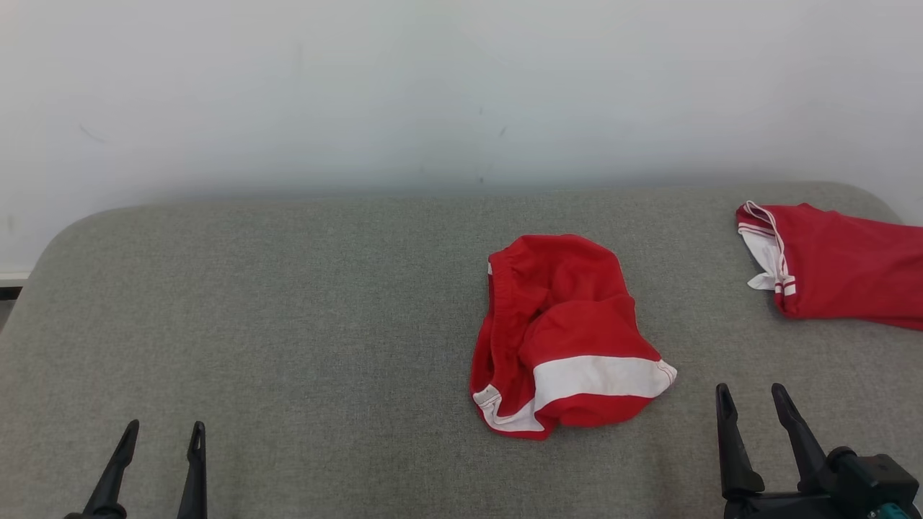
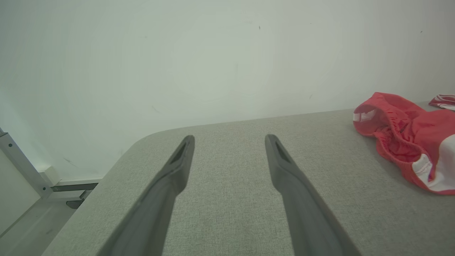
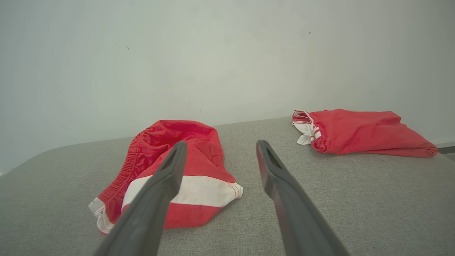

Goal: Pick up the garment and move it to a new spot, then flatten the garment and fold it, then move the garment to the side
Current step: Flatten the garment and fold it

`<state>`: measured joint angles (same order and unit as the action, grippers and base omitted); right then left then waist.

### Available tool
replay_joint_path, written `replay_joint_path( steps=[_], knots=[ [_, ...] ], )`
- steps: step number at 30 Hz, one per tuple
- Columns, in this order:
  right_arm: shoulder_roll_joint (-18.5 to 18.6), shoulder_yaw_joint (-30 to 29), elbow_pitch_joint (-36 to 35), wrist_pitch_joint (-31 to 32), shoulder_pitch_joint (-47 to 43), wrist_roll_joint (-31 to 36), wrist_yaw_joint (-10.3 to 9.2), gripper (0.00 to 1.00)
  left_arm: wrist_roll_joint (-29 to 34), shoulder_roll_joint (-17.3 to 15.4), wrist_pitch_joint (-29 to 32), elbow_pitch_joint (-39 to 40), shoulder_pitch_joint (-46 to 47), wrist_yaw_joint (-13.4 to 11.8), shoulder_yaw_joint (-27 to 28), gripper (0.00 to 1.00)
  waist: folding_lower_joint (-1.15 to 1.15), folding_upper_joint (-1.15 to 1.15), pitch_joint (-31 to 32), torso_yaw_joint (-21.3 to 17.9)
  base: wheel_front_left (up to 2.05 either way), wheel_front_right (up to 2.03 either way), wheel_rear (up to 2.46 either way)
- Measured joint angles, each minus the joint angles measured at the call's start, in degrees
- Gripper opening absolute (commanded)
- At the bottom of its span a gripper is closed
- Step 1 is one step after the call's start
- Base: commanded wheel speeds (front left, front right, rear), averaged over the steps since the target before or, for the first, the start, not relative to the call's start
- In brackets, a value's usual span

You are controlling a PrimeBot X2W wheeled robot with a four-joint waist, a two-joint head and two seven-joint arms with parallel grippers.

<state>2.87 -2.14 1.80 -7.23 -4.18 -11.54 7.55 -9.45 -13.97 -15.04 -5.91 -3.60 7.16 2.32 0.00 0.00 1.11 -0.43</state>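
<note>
Status: step one, the pick-up, not yet begun. Crumpled red shorts with a white band (image 1: 566,335) lie loose on the grey fabric-covered table (image 1: 288,324), just toward 3 o'clock of its centre in the head view. Nothing touches them.

Left gripper (image 1: 165,427) sits at 7 o'clock of that view, right gripper (image 1: 751,391) at 5 o'clock. Both have jaws spread wide and hold nothing.

A second red garment with white trim (image 1: 836,267) lies at 2 o'clock by the table's edge, well apart from the shorts. It looks already folded and set aside, so I take the crumpled shorts as the target.

Next move, my read: the right arm is nearer, with the shorts at about 10 o'clock of its fingertips. It needs to swing that way, come down on a raised fold or the elastic waistband, and pinch enough cloth to lift the whole bundle. The left arm has open table ahead, a likely spot to lay it out.

View differences:
- Right wrist view shows both garments and the gap between them; the head view crops the second one at the frame edge.
- Left wrist view shows the gathered waistband opening at 3 o'clock — plus a grey metal frame leg (image 2: 17,163) and floor at 8 o'clock.
</note>
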Motion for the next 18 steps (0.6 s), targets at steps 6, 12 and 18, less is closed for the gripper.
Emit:
replay_joint_path(
  steps=[6,12,18],
  knots=[
    [0.0,0.07,-0.2,0.15,-0.24,0.0,0.0,1.0,0.09,0.01,0.0,-0.05,0.0,0.19,-0.08,1.0,0.0,0.0,0.08,0.05,0.0,0.0,0.0],
    [0.0,0.07,-0.23,0.16,-0.29,0.0,0.0,1.0,0.14,-0.1,0.0,-0.29,0.0,0.2,0.01,1.0,0.0,0.0,-0.06,0.04,0.0,0.0,0.0],
    [0.01,0.04,-0.22,0.16,-0.41,0.0,0.0,1.0,0.14,-0.16,0.0,-0.63,0.0,0.24,0.0,1.0,0.0,0.0,-0.25,-0.02,0.0,0.0,0.0]
  ],
)
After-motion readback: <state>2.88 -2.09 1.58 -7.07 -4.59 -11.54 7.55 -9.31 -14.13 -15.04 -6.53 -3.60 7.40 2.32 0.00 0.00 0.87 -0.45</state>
